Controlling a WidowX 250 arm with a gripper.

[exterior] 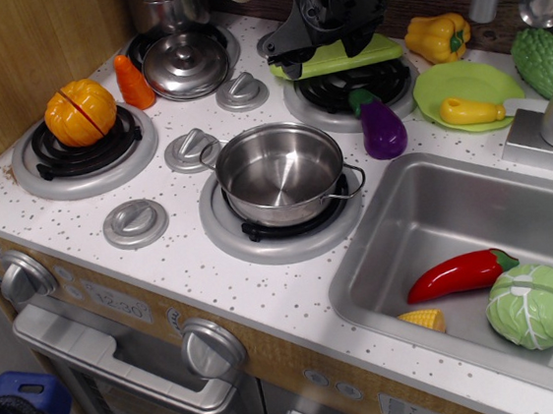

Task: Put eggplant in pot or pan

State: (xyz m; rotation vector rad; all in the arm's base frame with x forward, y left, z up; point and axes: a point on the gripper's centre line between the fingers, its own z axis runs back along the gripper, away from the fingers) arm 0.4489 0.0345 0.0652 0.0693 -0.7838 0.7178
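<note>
Claw (293,65) hardware hangs black and bulky at the far middle of the scene, low over a pale green board (345,56) that lies across the far right burner (348,89); its jaws are open. Just near and right of it, the eggplant (383,128) lies on the counter (184,266) at the rim of that burner, green cap pointing far-left, nothing gripping it. Nearer and to the left, apart from the eggplant, the pot (281,173) sits upright and empty on the near burner, one wire handle showing on its right. Right of the eggplant a green plate (466,83) carries a small yellow vegetable (472,110), with a yellow bell pepper (438,37) beyond it. At far left a domed steel lid (185,64) rests on a burner beside an orange carrot (132,82), and a sliced orange fruit (81,112) sits on the left burner. The sink (426,221) at near right holds a red chili (460,274), a green cabbage (531,305) and a piece of corn (424,320).
</note>
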